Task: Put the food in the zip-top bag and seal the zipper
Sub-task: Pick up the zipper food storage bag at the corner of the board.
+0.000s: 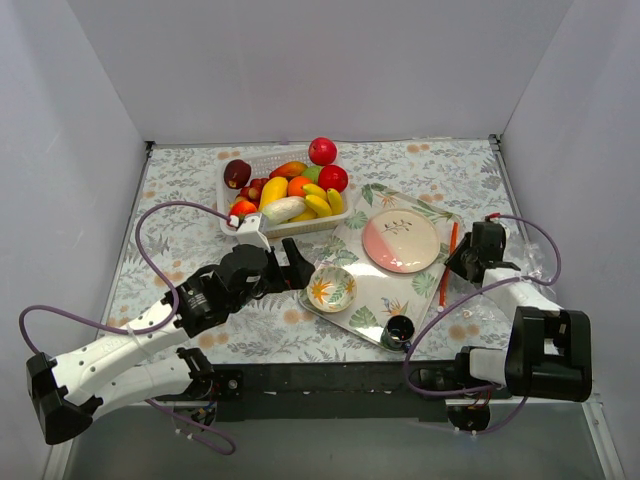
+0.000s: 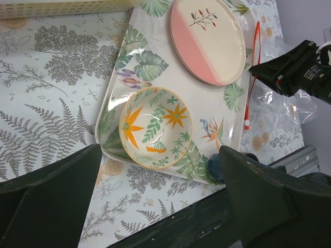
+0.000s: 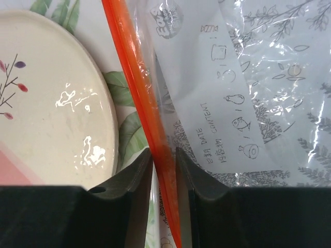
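Observation:
The food [image 1: 290,190], red apples, yellow bananas, orange, green and whitish pieces, lies in a white slotted basket [image 1: 228,200] at the back. The clear zip-top bag [image 1: 520,268] lies flat at the right, also in the right wrist view [image 3: 248,77]. Its red-orange zipper [image 1: 447,262] runs along the tray's right edge. My right gripper [image 3: 164,155] is closing round the zipper [image 3: 134,67], with the strip between the fingers. My left gripper [image 2: 158,155] is open and empty, hovering by the floral bowl [image 2: 155,126], well short of the basket.
A leaf-patterned tray [image 1: 375,295] holds a pink-and-cream plate [image 1: 400,240], the floral bowl [image 1: 331,287] and a small dark cup [image 1: 398,329]. One red apple [image 1: 322,150] sits at the basket's far rim. White walls enclose the table on three sides.

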Robot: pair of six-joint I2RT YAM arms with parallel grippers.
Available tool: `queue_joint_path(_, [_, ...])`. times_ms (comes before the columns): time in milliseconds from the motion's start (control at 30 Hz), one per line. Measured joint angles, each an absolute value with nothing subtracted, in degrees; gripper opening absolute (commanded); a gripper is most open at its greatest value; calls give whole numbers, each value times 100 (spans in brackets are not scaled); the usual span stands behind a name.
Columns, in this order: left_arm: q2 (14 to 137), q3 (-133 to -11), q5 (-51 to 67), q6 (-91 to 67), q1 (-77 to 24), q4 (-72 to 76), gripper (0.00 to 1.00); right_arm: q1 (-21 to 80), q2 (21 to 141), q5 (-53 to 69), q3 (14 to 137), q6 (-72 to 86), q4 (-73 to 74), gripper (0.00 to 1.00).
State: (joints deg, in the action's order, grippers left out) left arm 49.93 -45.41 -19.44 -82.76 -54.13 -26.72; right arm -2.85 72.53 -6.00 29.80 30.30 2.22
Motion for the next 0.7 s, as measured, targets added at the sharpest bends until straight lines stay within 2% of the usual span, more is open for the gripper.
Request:
queue_joint_path(167, [5019,-4541,-1916,-8281,-5413,-2672,98,-388,6919,-589,2945,3050,202,26])
queue_joint_path(233, [5046,-4541,-1903,-8283,-5413,-2672,98,-429,6823,-604,2945,3044,242,18])
queue_joint_path(300, [5065,-4541,-1898,-8287,-5413,-2672,98,-460,6766,-615,2945,3026,309,2])
queue_joint_path(533, [5157,-4541,-1861,-8294,-5413,-2661,98,-493,6685,-674,3131,2961,937,1])
queue_joint_path(700, [5203,-4541,-1822,-8344,-5413,-2650,98,-484,6123,-663,3848,2816,1914,1])
